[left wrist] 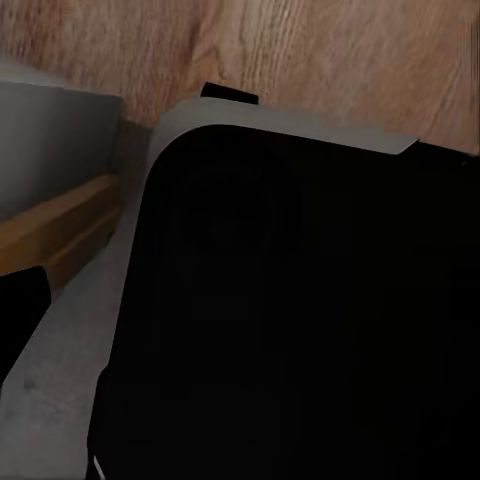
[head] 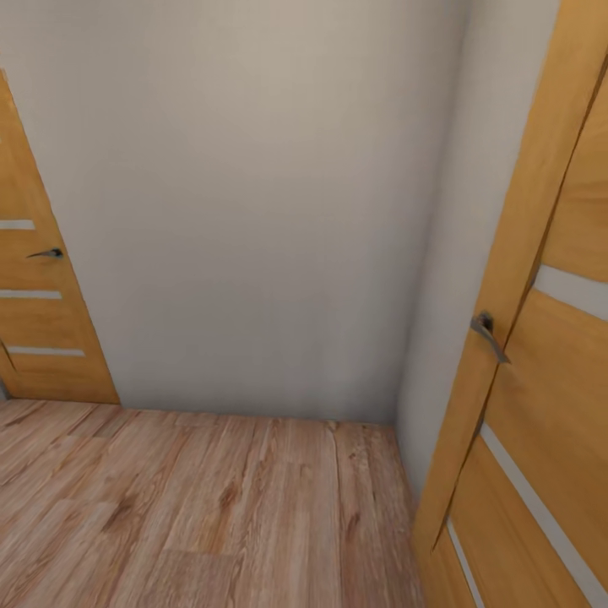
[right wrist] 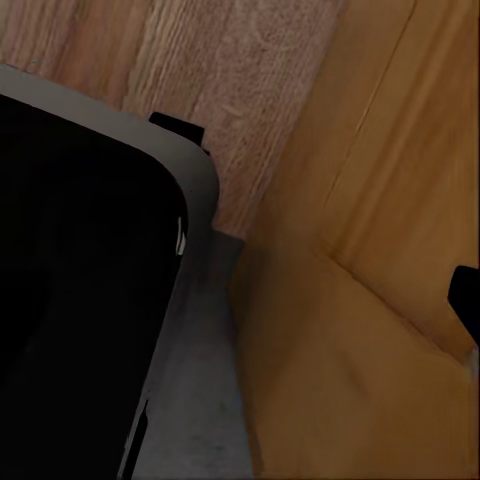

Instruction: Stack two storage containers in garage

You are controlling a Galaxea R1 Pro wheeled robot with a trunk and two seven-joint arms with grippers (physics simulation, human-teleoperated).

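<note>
The two storage containers are out of view. I face a corner of plain white wall [head: 253,211] over a light wood plank floor [head: 211,507]. The left wrist view looks down on my black, grey-rimmed base [left wrist: 300,300] and the plank floor [left wrist: 330,60], with a dark fingertip [left wrist: 15,320] at the frame's edge. In the right wrist view the base [right wrist: 70,280] sits close beside a wooden door [right wrist: 380,250], and a dark fingertip [right wrist: 465,295] pokes in at the edge. How the jaws stand cannot be told.
A wooden door [head: 42,321] with a metal handle [head: 46,252] stands at the left. Another wooden door [head: 540,380] with a handle [head: 490,333] stands very close on the right. Plank floor stretches ahead to the wall.
</note>
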